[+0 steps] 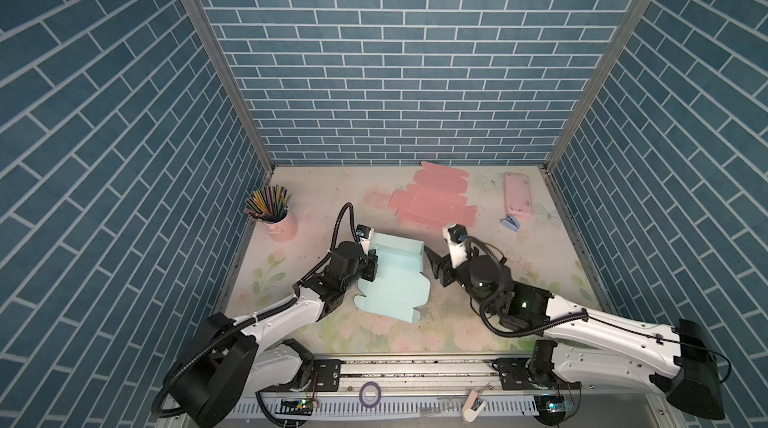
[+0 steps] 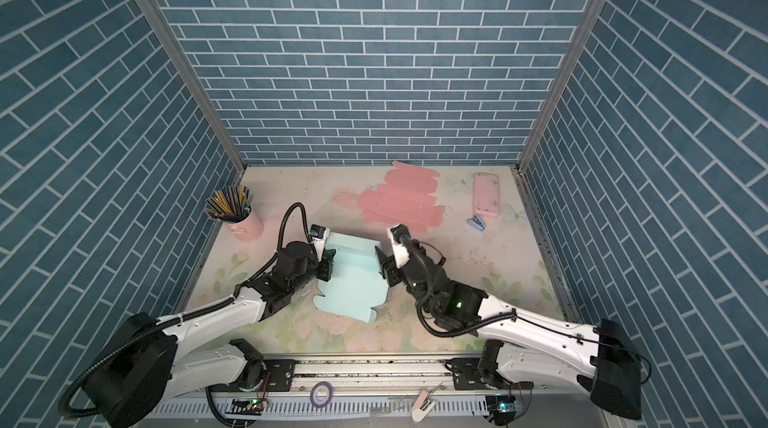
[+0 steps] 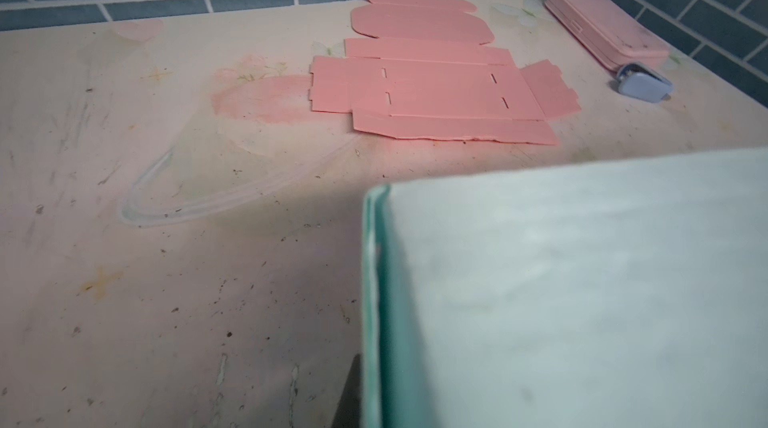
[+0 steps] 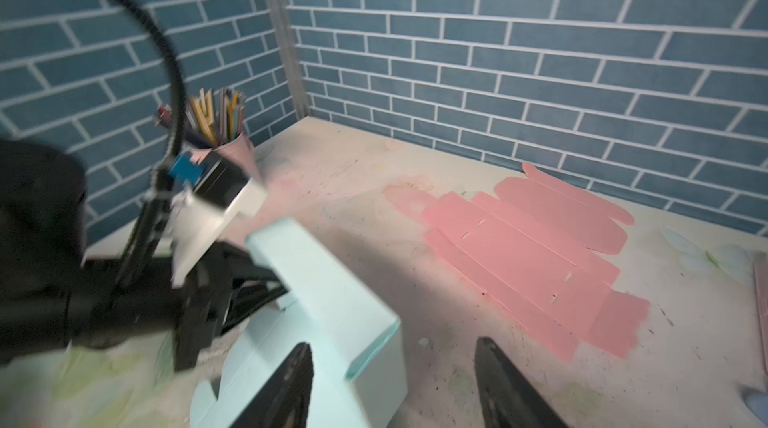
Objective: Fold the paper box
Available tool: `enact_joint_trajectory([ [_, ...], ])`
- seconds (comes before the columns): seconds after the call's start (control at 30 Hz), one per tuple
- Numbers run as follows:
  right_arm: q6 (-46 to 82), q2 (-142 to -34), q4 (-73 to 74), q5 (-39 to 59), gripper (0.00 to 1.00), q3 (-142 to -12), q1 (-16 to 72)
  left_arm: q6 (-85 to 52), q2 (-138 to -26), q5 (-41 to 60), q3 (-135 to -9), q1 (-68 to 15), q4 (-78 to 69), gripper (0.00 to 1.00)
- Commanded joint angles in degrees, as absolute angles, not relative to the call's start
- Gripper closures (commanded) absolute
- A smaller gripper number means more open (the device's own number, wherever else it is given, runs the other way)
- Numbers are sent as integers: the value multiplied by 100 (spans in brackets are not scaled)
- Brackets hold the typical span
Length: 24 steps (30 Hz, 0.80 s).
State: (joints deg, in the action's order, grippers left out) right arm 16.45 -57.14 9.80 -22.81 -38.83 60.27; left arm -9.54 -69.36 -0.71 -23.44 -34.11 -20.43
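Grip by left gripper (image 1: 372,267) clamped tight on left wall of box (image 1: 399,288); arm stretched in low from front left. Right gripper (image 1: 431,264) spread wide, holding nothing, just beside box's right wall; elbow bent, arm in from front right. Box mid table (image 1: 519,280), half folded, back wall up.

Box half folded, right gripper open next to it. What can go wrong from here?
1. The right gripper is open beside the box, holding nothing, so the right wall may spring back out.
2. Only the left gripper pinches the left wall; a pull could crease the paper or drag the box.
3. A right finger sits close to the box corner; closing now might dent it.
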Motion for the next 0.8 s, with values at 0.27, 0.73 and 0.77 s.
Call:
enact_joint_trajectory([
  [0.27, 3100, -7255, 1201, 971, 47, -4123, 4884, -152, -8191, 82, -2408, -3897, -3932, 100],
  [0.73, 3164, -8186, 1256, 906, 51, -3863, 4791, -86, -9016, 94, -2407, -4034, -4449, 100],
  [0.77, 3173, -8233, 1261, 897, 51, -3857, 4788, -88, -9073, 106, -2416, -4042, -4483, 100],
])
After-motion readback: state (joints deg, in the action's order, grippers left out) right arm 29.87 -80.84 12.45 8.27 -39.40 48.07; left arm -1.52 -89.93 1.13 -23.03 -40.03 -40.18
